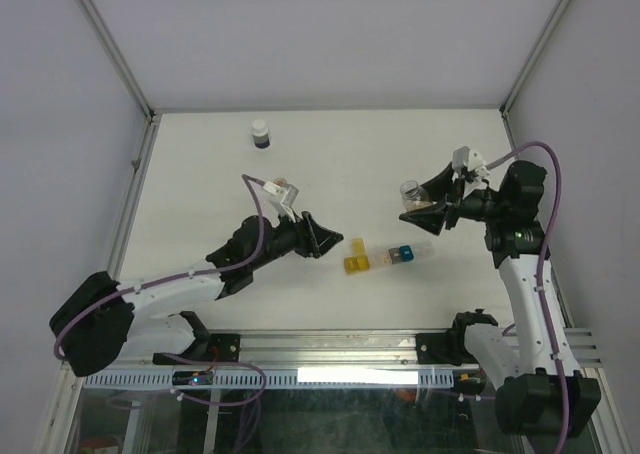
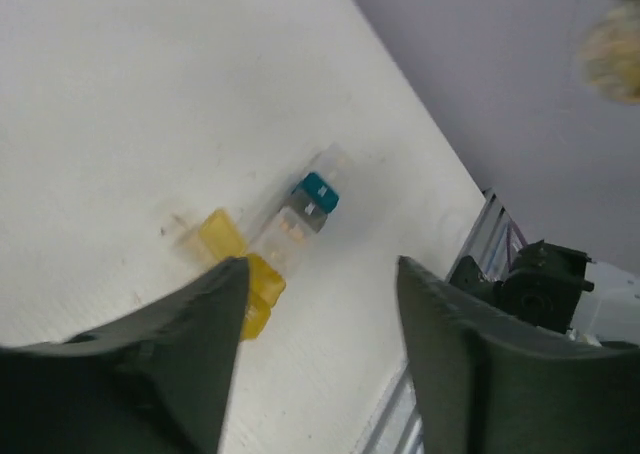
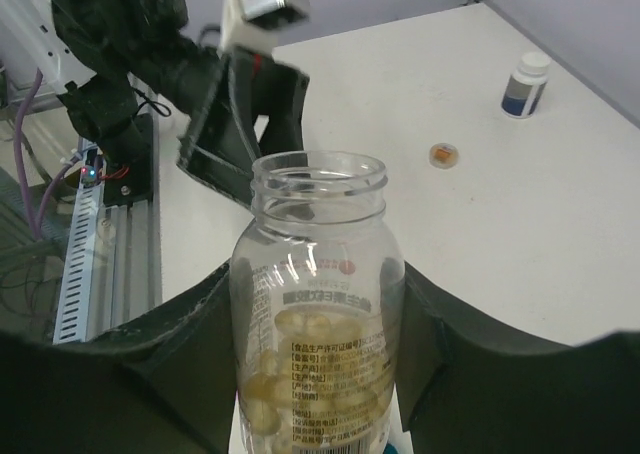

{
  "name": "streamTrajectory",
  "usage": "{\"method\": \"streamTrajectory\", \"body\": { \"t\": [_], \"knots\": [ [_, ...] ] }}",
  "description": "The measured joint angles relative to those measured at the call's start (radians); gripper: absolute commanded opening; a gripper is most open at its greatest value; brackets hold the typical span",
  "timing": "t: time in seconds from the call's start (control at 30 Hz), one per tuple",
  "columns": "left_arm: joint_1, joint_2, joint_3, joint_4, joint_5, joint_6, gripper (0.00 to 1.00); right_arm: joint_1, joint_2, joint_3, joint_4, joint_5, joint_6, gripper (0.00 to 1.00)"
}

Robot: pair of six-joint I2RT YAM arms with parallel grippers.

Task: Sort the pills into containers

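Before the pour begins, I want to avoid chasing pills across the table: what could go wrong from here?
1. The pill bottle in the right fingers is uncapped, and the containers are small targets, so tipping it may scatter pills past them.
2. The left fingers stand open well above the table; a careless move down could knock the row askew.

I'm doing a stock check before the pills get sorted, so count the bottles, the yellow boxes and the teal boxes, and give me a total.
bottles: 2, the clear pill bottle and the white bottle
yellow boxes: 3
teal box: 1
total: 6
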Motion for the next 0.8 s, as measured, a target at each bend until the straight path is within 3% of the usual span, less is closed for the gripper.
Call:
{"method": "streamTrajectory", "body": {
  "t": [0.07, 0.13, 0.3, 0.4, 0.53, 0.8],
  "knots": [
    [0.0, -0.117, -0.02, 0.026, 0.0, 0.057, 0.89, 0.052, 0.033, 0.011, -0.119, 0.018, -0.152, 0.0],
    [0.0, -0.212, -0.039, 0.056, -0.002, 0.131, 0.99, 0.112, 0.066, 0.016, -0.228, 0.049, -0.31, 0.0],
    [0.0, -0.396, -0.092, 0.138, -0.031, 0.329, 0.99, 0.219, 0.141, 0.016, -0.42, 0.136, -0.597, 0.0],
    [0.0, -0.44, -0.096, 0.167, -0.058, 0.441, 0.99, 0.256, 0.193, 0.016, -0.495, 0.164, -0.679, 0.0],
    [0.0, -0.43, -0.096, 0.188, -0.125, 0.556, 0.99, 0.29, 0.257, 0.016, -0.56, 0.202, -0.744, 0.0],
    [0.0, -0.34, -0.096, 0.187, -0.291, 0.723, 0.99, 0.363, 0.306, 0.002, -0.588, 0.46, -0.995, 0.0]
  ]
}}
